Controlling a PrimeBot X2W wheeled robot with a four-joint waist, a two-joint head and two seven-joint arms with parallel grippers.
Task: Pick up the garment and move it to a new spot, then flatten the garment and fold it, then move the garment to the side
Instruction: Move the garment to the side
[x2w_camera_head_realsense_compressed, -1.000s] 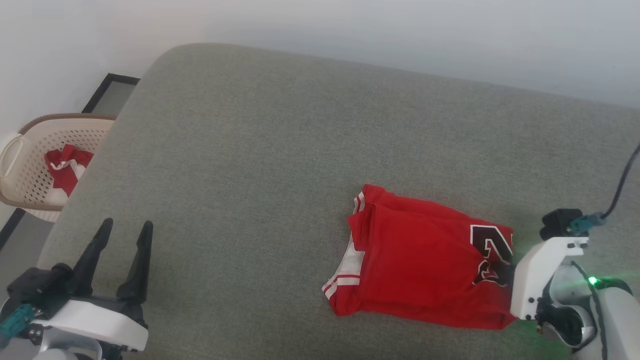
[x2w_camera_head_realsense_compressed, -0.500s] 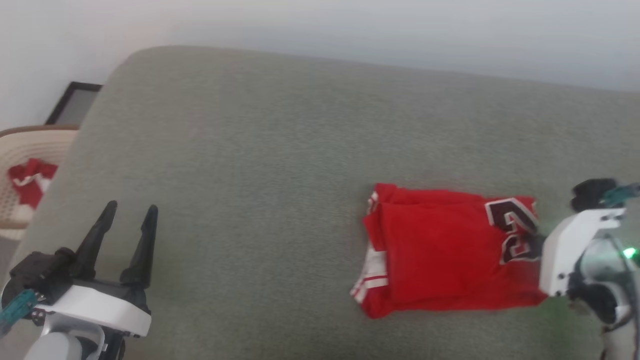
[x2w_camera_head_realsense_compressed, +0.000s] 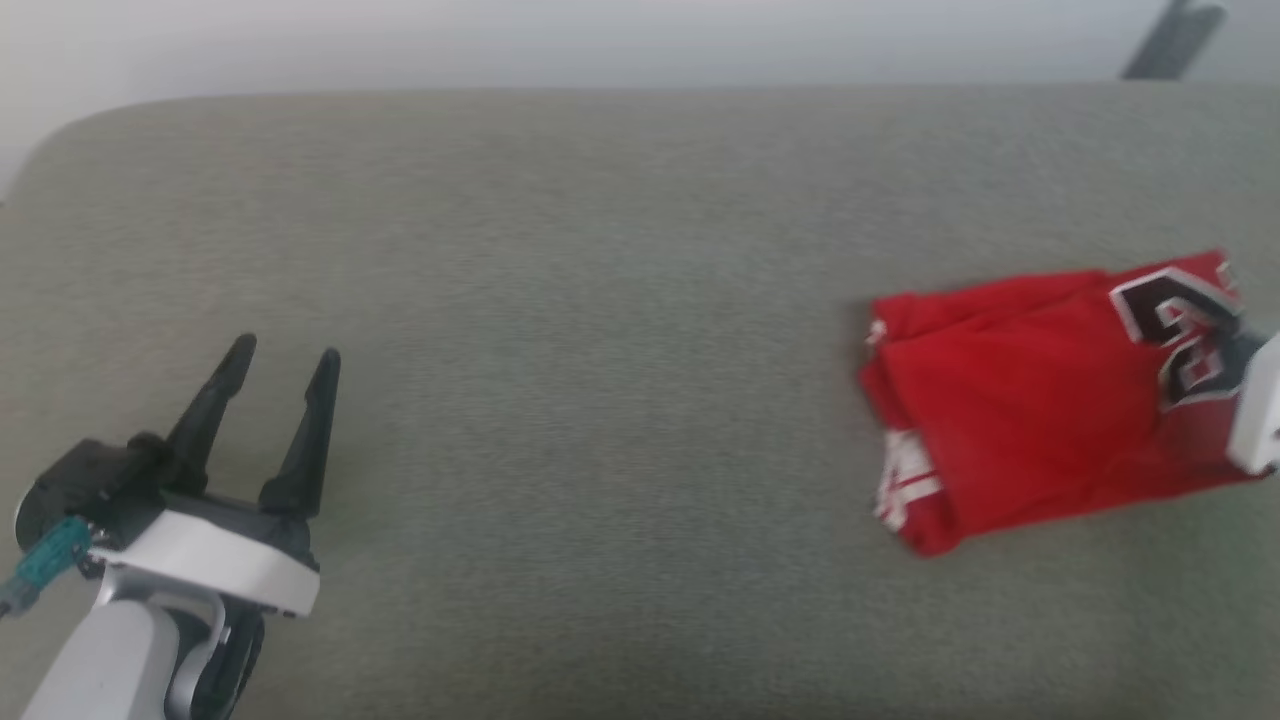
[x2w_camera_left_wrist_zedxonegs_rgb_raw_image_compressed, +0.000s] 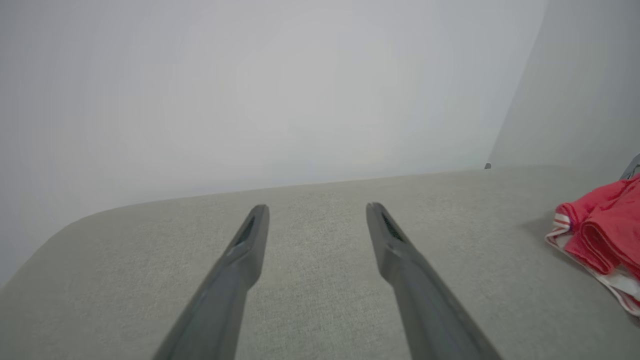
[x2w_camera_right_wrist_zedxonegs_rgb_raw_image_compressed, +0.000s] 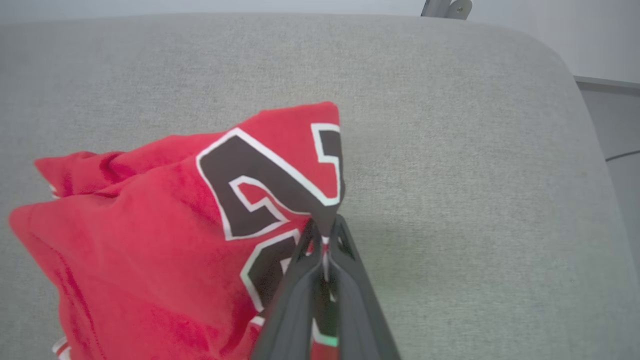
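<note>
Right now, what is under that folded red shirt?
The red shirt lies on the grey cushion; whatever sits beneath its folds is covered. The right gripper pinches its numbered edge.

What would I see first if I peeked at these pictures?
The bright red garment jumps out first, folded at the right of the grey cushion. The right pincer is shut on its edge beside the black number, and the left pincer stands open and empty at the lower left.
</note>
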